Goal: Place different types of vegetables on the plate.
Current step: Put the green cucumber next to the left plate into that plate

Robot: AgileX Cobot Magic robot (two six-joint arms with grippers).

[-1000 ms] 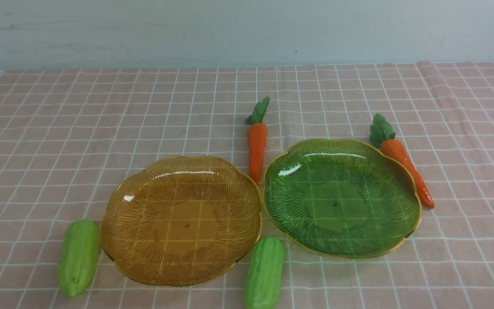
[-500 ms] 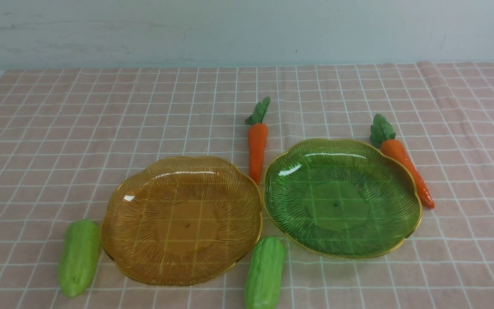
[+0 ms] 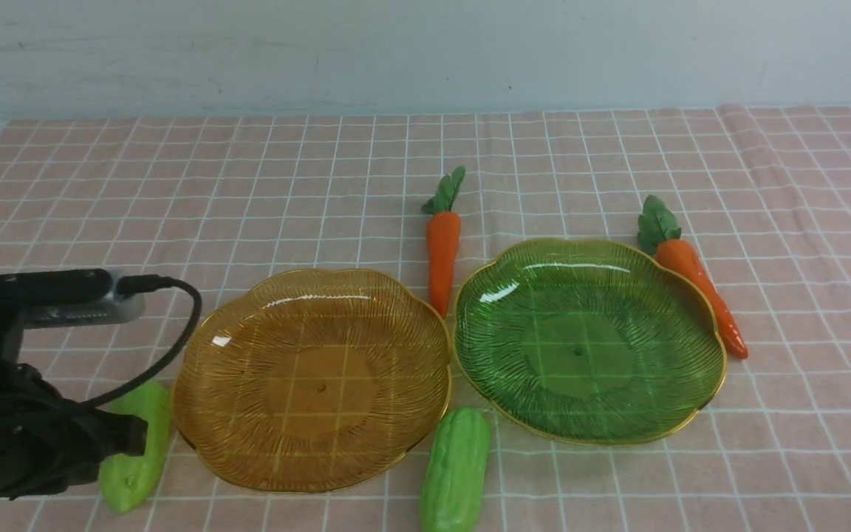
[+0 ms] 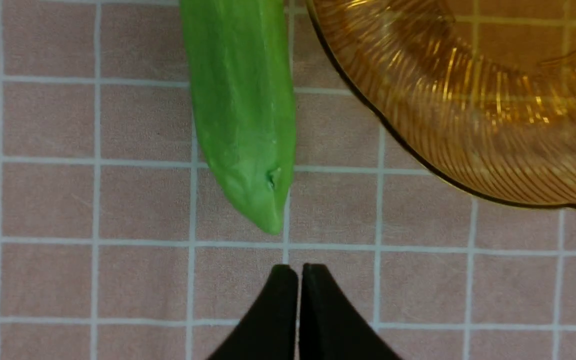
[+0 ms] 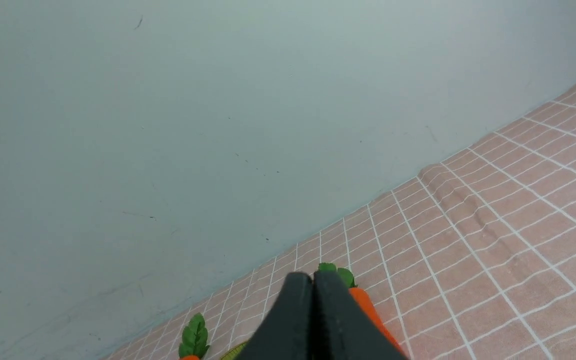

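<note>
Front view: checked cloth [image 3: 802, 458] underlies all items. Landmark: amber plate [image 3: 322, 391]. Green plate [image 3: 588, 355] lies just to its right, slightly farther back. Left gripper [image 4: 299, 267], its arm visible left of the amber plate, partly covers the left gourd [image 3: 134, 458]; jaws closed together, nothing held. Right gripper [image 5: 313, 277] observed in its wrist view only; jaws likewise closed, nothing held. Left gourd lies on the cloth just left of the amber plate; near gourd [image 3: 456, 469], just beyond that plate's near right edge. Right carrot [image 3: 699, 295] lies well right of the amber plate, along the green plate's far right rim. Slimmer carrot [image 3: 442, 258]: behind the amber plate's right side, leaves pointing away.
</note>
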